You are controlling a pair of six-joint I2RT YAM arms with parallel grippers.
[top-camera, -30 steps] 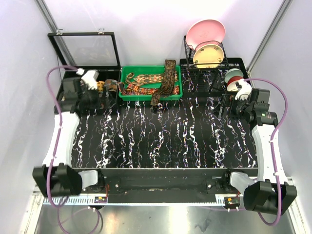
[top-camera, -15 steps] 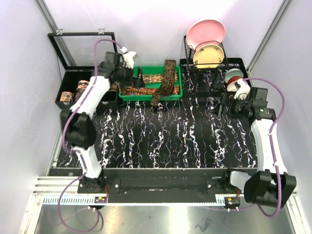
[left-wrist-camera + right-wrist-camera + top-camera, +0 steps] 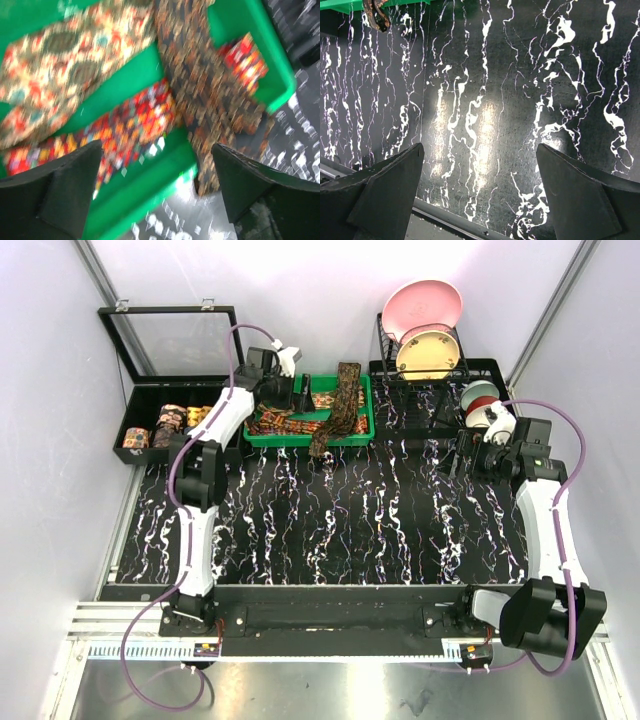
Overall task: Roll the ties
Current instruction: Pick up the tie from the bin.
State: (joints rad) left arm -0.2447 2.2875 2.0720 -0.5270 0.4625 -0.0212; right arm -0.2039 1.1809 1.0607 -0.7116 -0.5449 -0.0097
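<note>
Several loose patterned ties (image 3: 305, 412) lie in a green tray (image 3: 366, 420) at the back centre. A dark brown tie (image 3: 343, 405) hangs over the tray's front rim onto the table. The left wrist view shows the ties (image 3: 120, 120) and the dark one (image 3: 205, 95) blurred. Three rolled ties (image 3: 165, 425) sit in a black case (image 3: 135, 455) at back left. My left gripper (image 3: 298, 396) is open and empty above the tray's left part; it also shows in its wrist view (image 3: 157, 192). My right gripper (image 3: 462, 455) is open and empty over the table's right side, and in its wrist view (image 3: 480, 192).
The case's glass lid (image 3: 180, 340) stands open. A black dish rack (image 3: 430, 360) with a pink plate (image 3: 422, 305) and a yellow plate (image 3: 428, 352) stands at back right, with bowls (image 3: 482, 400) beside it. The table (image 3: 330, 530) is black marble-patterned.
My left arm has swung from the black case at the left over to the green tray, stretching far back. The right arm has barely moved.
</note>
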